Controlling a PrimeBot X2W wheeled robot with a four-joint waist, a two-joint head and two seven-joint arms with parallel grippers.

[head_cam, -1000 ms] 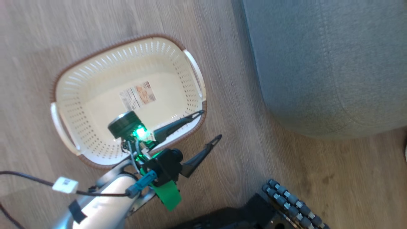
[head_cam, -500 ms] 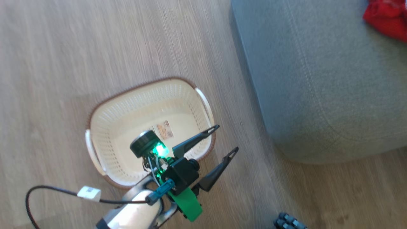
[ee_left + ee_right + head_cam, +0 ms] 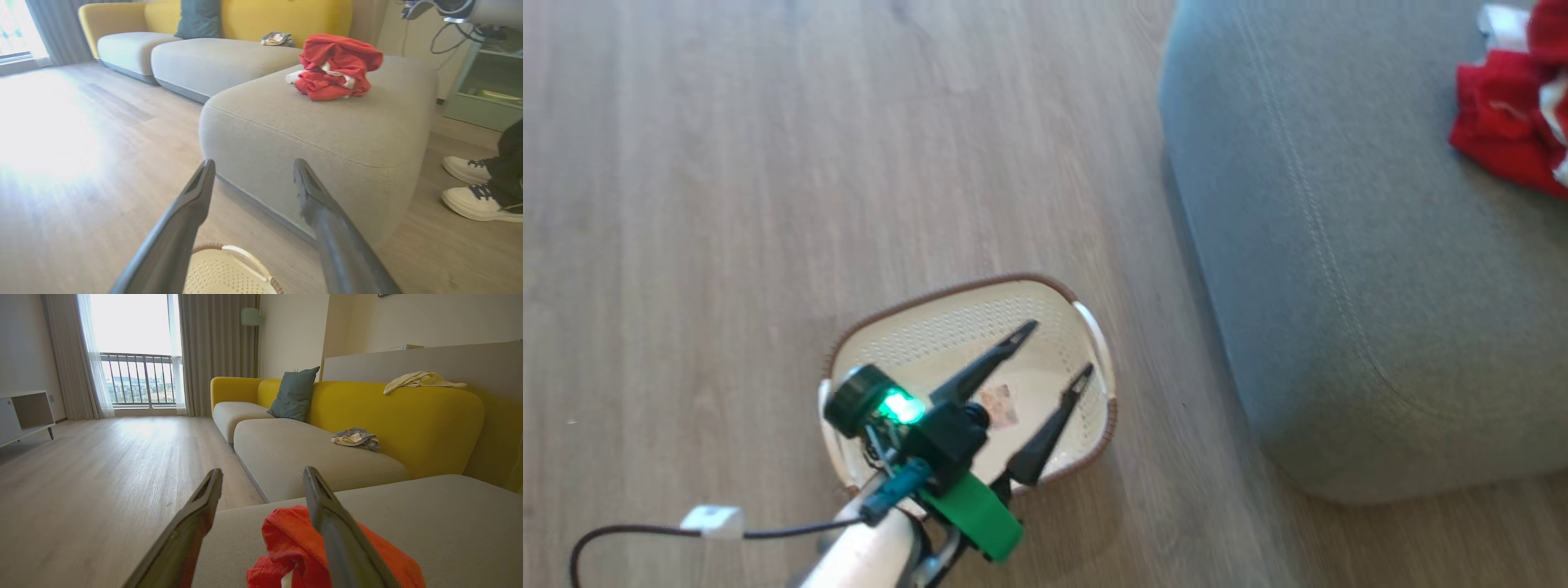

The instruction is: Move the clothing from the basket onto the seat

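The cream basket (image 3: 907,347) stands on the wood floor with only its label sticker showing inside; its rim also shows in the left wrist view (image 3: 229,267). My left gripper (image 3: 1058,349) hangs open above the basket, fingers apart and holding nothing (image 3: 253,163). The red and white clothing (image 3: 1499,122) lies bunched on the grey-green seat (image 3: 1380,261), seen as a heap in the left wrist view (image 3: 333,67) on the cushion (image 3: 327,134). My right gripper (image 3: 262,473) is open just above that clothing (image 3: 292,543) and the seat (image 3: 429,522), with nothing between its fingers.
A person's feet in pale shoes (image 3: 470,192) stand on the floor right of the seat. A yellow sofa (image 3: 400,412) with a teal cushion (image 3: 292,394) and loose cloths (image 3: 355,439) lies beyond. A green cabinet (image 3: 482,85) is at the right. A black cable (image 3: 645,535) trails from my left arm.
The head camera has shifted: the basket now sits lower and smaller, and the red clothing on the seat has come into view. My left gripper stays open, now over the basket's inside.
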